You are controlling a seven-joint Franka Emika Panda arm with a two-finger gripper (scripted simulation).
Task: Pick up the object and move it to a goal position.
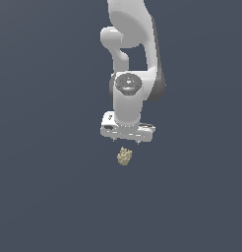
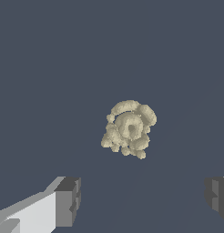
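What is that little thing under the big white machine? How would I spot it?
Start at the white robot arm and follow it down to its pincer. Just below lies a small knobbly yellow-tan lump, untouched. It is the only loose thing on the plain dark grey ground.

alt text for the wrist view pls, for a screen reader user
A small knobbly pale yellow-tan lump lies on a plain dark grey-blue surface, ungrasped. The gripper has its jaws spread wide, with grey fingertips at the picture's edge, clear of the lump.

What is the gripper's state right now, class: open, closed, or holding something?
Gripper: open and empty, fingers spread wide; the pale knobbly lump lies ungrasped below it.
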